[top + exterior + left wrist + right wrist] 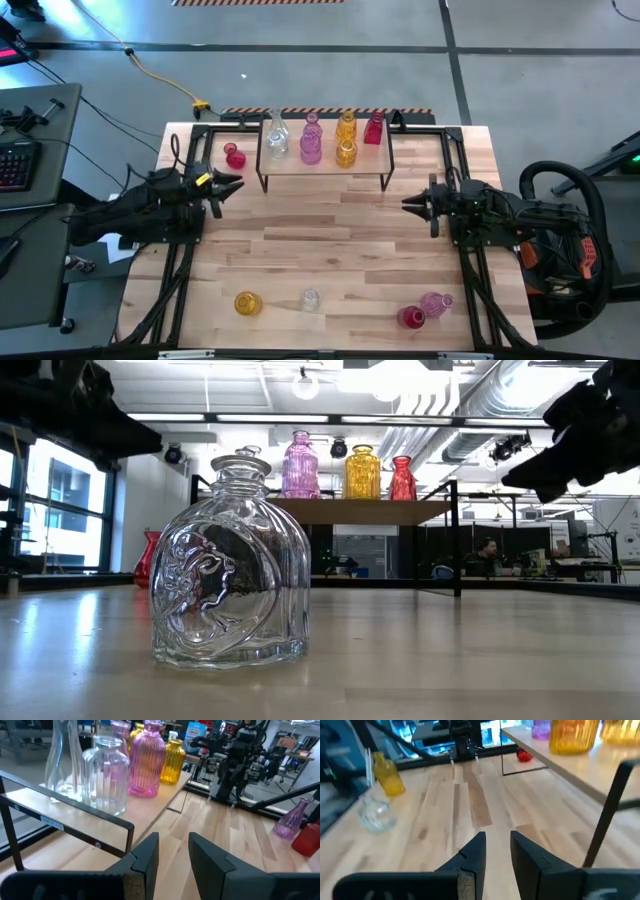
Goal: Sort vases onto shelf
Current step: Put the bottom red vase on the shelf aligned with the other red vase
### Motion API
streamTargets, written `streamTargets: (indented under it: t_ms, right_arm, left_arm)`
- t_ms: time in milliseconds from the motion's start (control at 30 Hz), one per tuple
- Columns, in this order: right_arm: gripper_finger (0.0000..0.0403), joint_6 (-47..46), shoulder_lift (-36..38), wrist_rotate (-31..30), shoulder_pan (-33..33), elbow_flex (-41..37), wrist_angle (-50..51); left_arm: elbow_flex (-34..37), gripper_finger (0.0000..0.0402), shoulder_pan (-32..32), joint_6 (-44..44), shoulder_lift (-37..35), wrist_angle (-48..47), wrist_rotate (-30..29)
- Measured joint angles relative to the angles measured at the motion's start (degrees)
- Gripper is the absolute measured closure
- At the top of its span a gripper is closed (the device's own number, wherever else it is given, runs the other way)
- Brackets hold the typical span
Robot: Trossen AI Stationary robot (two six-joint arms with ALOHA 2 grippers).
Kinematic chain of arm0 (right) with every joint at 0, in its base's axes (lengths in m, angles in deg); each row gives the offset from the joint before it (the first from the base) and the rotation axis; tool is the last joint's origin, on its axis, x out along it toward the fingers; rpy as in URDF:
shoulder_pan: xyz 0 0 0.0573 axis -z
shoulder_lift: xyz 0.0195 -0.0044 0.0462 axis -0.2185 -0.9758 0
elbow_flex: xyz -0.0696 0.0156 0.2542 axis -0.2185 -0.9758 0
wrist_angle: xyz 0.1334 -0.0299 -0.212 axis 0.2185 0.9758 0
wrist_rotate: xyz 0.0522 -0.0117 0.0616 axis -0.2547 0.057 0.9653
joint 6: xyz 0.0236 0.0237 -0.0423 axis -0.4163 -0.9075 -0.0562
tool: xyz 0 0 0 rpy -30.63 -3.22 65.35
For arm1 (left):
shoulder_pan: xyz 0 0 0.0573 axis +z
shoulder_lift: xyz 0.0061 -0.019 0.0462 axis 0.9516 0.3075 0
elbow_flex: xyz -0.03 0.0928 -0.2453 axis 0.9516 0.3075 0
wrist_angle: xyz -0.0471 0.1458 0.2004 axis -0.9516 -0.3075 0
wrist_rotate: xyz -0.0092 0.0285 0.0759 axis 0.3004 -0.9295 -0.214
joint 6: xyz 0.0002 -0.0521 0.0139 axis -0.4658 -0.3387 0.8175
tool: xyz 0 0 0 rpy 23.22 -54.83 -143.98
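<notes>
- The tabletop (330,250) is wide and bare in front of the shelf (372,160). Glass knocked over there could roll a long way, even off the edge.
- There is one shelf, and it is already crowded. We judge the worst risk is a newcomer nudging a neighbour off the board, or an arm catching the thin black legs and shaking everything.
- There are two hands, both empty, with fingers only a little apart. The left hand (232,187) hangs just off the shelf's left front corner. The right hand (408,205) is just off its right front corner. Such a narrow gap would butt against a bulbous body rather than straddle it (a neck may fit).
- We count twelve vases: seven on the shelf and five off it.
- There are three of each colour:
  - Clear: two on the shelf's left end (277,140), and one well in front of the shelf (310,300).
  - Pink: two on the shelf (311,150), and one far in front towards the right (434,302).
  - Amber: two on the shelf (346,152), and one far in front towards the left (247,303).
  - Red: one on the shelf's right end (374,130), one just left of the shelf (235,156), and one touching the far pink one (411,318). Lifting either of that pair could topple its partner.
</notes>
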Motion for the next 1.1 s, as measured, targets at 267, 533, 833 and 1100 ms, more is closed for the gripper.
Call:
streamTargets:
  t_ms: [267, 533, 833, 1100]
  right_arm:
    - [0.0334, 11.5, 0.0, -1.9, 0.0, 0.0, -0.1]
    - [0.0334, -26.0, 0.0, -7.1, 0.0, 0.0, -18.2]
    - [0.0334, -50.5, 0.0, -20.8, 0.0, 0.0, -25.3]
    - [0.0334, -55.8, 0.0, -17.9, 0.0, 0.0, -29.8]
  left_arm:
    - [1.5, 0.0307, 0.0, -2.3, 0.0, 0.0, 0.1]
    - [4.0, 0.0307, 0.0, -4.9, 0.0, 0.4, -0.1]
    - [5.4, 0.0307, 0.0, -7.3, 0.1, 1.1, -1.4]
    - [5.4, 0.0307, 0.0, -6.8, 0.0, 0.6, -2.1]
